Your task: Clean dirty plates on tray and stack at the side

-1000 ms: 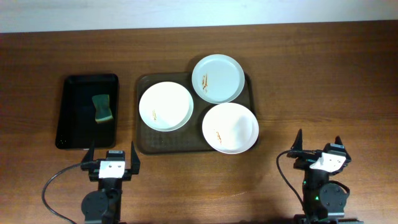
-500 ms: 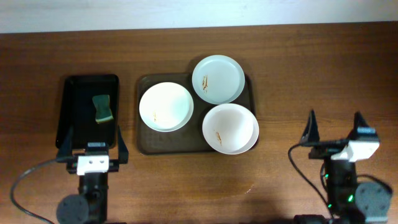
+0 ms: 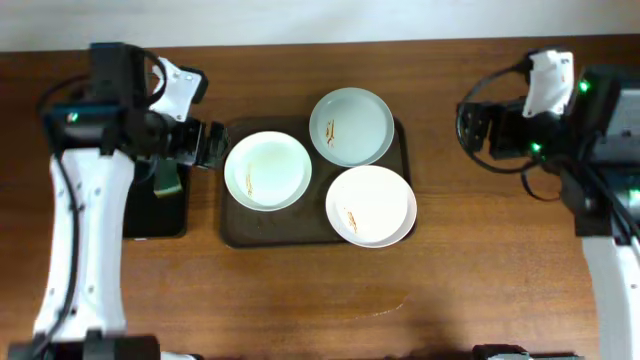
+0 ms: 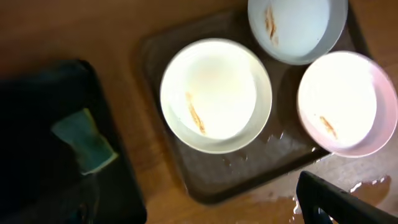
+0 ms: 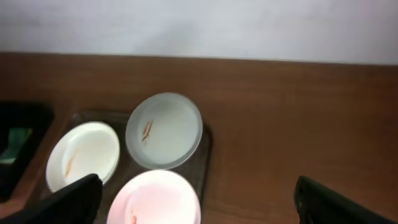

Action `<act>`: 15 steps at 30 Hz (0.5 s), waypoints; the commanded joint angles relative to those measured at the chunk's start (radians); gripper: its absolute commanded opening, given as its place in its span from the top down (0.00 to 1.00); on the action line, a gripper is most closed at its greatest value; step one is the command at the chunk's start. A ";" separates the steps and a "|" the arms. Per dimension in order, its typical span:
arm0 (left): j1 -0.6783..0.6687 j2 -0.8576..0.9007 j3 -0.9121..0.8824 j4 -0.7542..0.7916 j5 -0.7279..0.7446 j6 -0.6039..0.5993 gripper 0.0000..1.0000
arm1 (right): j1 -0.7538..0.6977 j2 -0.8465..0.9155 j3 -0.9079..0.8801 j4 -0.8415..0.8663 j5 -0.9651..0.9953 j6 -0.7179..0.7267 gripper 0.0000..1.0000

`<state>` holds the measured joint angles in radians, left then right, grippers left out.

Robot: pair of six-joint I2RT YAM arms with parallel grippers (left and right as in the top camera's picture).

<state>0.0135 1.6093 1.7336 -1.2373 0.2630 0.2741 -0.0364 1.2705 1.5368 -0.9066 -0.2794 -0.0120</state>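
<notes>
Overhead, surroundings: the tray (image 3: 275, 228) lies mid-table (image 3: 460, 290) with three plates on it. One plate (image 3: 267, 171) is at its left, a bluish plate (image 3: 351, 126) at its far edge, and a third plate (image 3: 371, 205) at its right, overhanging the near rim. All three carry orange-brown smears. A black tray (image 3: 150, 218) lies just left, holding a sponge (image 3: 166, 180).
Overhead, obstruction: the left arm (image 3: 90, 200) covers much of the black tray.
Overhead, grippers: the left gripper (image 3: 207, 145) hangs between the black tray and the left plate, its opening hard to read. The right arm (image 3: 545, 90) is well right of the tray.
Overhead, change: a second ago both arms sat low at the near edge. Now they are raised toward the far side (the plates have not moved).
Left wrist: only one finger (image 4: 326, 199) shows, at the lower right, so I cannot tell the spread. Wet patches (image 4: 364, 185) lie on the table beside the tray.
Right wrist: the right gripper (image 5: 198, 183) has its fingers (image 5: 68, 199) wide apart, holding nothing, with the plates below.
</notes>
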 commanded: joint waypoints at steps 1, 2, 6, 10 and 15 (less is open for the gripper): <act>0.002 0.115 0.019 -0.035 0.093 -0.050 0.01 | 0.019 0.145 0.019 0.108 -0.326 0.140 0.01; 0.002 0.140 0.019 -0.026 0.093 -0.053 0.01 | 0.060 0.211 0.019 0.132 -0.328 0.181 0.03; 0.008 0.175 0.020 0.018 -0.023 -0.126 0.02 | 0.319 0.446 0.020 0.263 -0.138 0.391 0.12; 0.167 0.175 0.042 0.049 -0.312 -0.521 0.02 | 0.550 0.673 0.020 0.323 0.145 0.493 0.40; 0.227 0.183 0.040 0.100 -0.312 -0.516 0.02 | 0.632 0.861 0.020 0.408 0.248 0.508 0.55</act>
<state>0.2409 1.7828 1.7542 -1.1431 -0.0349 -0.2165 0.5926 2.0678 1.5486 -0.5159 -0.0925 0.4793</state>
